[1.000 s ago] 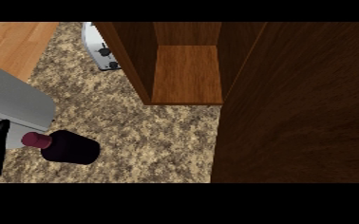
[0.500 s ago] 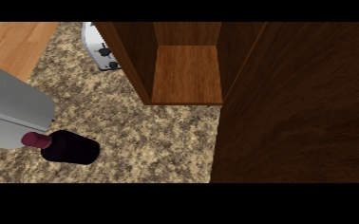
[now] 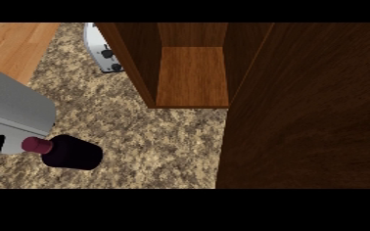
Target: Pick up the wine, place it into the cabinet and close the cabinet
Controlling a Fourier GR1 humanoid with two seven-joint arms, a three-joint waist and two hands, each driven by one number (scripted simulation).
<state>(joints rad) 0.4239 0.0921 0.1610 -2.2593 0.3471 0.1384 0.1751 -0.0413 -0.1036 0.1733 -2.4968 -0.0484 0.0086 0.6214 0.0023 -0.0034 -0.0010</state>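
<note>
The wine bottle (image 3: pixel 71 152) is on the speckled stone bench (image 3: pixel 166 142), in the near left part of it and well apart from the cabinet (image 3: pixel 137 61). Its body is dark, almost black, and its burgundy cap (image 3: pixel 36 145) points toward the view's left edge. From this steep angle I cannot tell whether the bottle stands upright or lies on its side.

A grey box-like object stands at the left edge, just above and behind the cap. The cap overlaps the object's pale lower band, but whether the two touch cannot be told. Only a small dark sliver of a hand shows at the left edge, so I cannot tell whether the fingers are apart, together or clamped on anything.

The cabinet is of brown wood and stands open at the far middle of the bench. Its lighter shelf (image 3: pixel 192 78) lies bare between dark side walls. To the right, a broad dark wooden panel (image 3: pixel 303 107), seemingly the cabinet's open door, fills the view from top to bottom and hides the bench's right part.

A white toaster (image 3: pixel 101 54) sits at the far side of the bench, just left of the cabinet's left wall, which hides part of it. Beyond the bench's far left edge shows a pale wooden floor (image 3: pixel 22 44).
</note>
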